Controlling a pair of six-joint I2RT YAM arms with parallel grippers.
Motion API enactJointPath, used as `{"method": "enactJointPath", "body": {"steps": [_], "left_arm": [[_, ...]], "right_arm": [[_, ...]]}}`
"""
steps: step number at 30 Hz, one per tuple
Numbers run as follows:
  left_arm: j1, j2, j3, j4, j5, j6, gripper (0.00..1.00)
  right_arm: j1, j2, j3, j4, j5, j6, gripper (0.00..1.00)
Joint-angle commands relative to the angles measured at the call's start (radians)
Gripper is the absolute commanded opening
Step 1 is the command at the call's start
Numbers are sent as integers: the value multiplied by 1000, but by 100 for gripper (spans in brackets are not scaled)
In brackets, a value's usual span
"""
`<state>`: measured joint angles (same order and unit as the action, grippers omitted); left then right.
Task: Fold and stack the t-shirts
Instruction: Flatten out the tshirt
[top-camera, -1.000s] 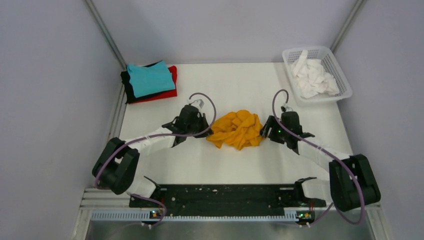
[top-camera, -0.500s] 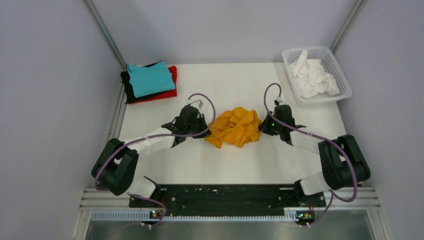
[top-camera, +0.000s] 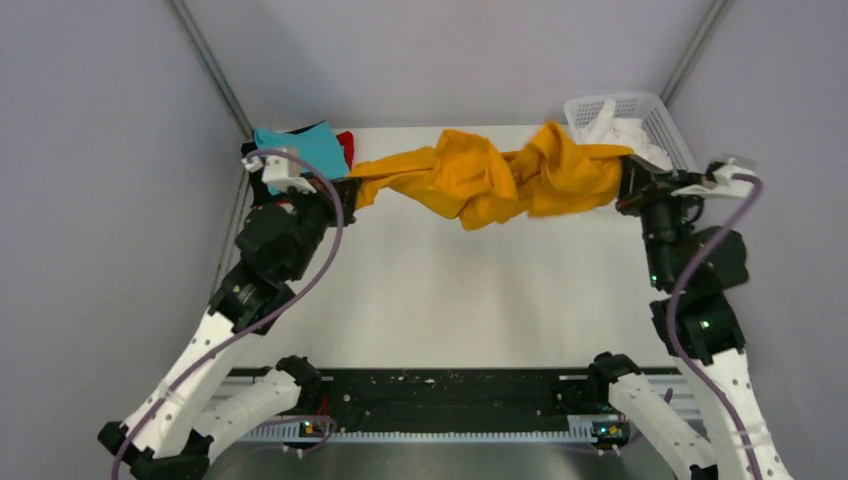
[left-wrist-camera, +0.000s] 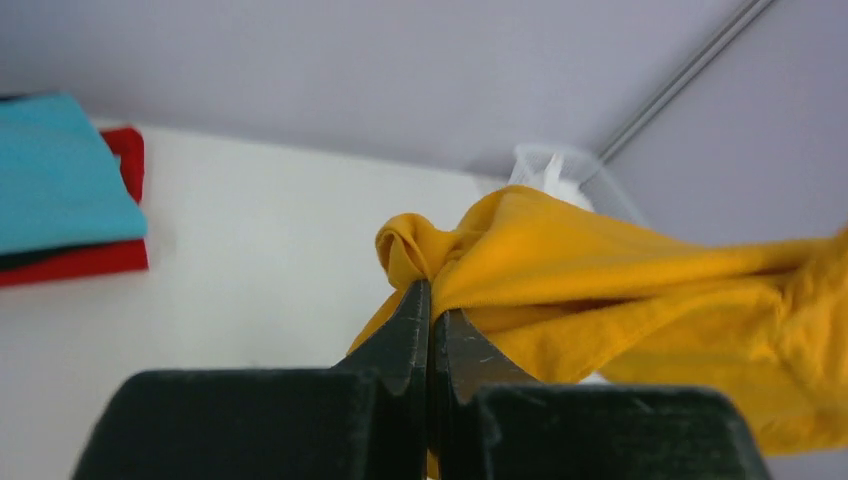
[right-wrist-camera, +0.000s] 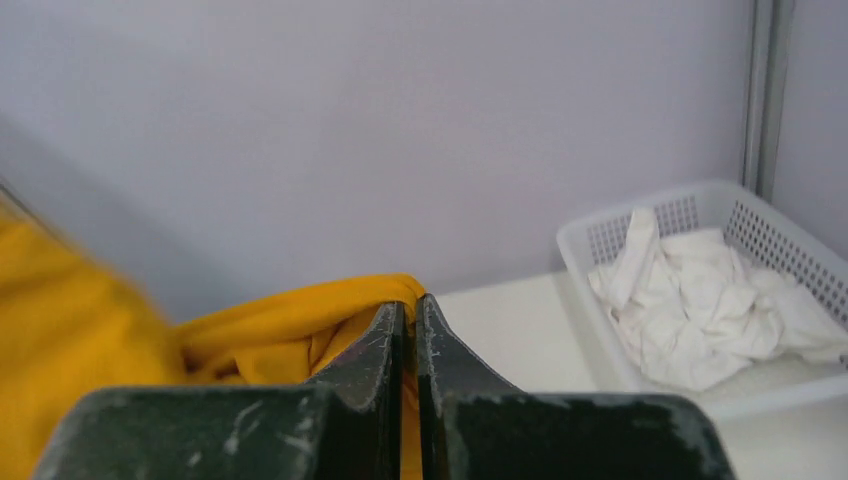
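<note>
The mustard-orange t-shirt hangs twisted in the air between both arms, above the far half of the table. My left gripper is shut on its left end, and the left wrist view shows the fabric pinched at the fingertips. My right gripper is shut on the right end; cloth sits between its jaws. A folded stack of t-shirts lies at the far left: teal on top, black beneath it, red at the bottom.
A white lattice basket holding crumpled white cloth stands at the far right corner, right behind my right gripper. Grey walls close in on three sides. A black rail runs along the near edge.
Both arms have risen and spread apart, lifting the orange t-shirt off the table and stretching it out. The right gripper closed on the shirt's right edge during this time.
</note>
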<state>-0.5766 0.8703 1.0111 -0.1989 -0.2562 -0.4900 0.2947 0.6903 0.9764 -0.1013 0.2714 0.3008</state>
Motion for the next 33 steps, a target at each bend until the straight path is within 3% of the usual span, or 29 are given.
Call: {"method": "enactJointPath", "body": {"steps": [1, 8, 16, 33], "left_arm": [[9, -124, 67, 17, -120, 85, 0], [9, -166, 74, 52, -49, 137, 0], [8, -20, 157, -4, -203, 174, 0], [9, -224, 12, -17, -123, 136, 0]], "right_arm": [[7, -100, 81, -44, 110, -85, 0], [7, -44, 145, -48, -128, -53, 0], [7, 92, 183, -5, -108, -70, 0], [7, 12, 154, -93, -136, -38, 0]]}}
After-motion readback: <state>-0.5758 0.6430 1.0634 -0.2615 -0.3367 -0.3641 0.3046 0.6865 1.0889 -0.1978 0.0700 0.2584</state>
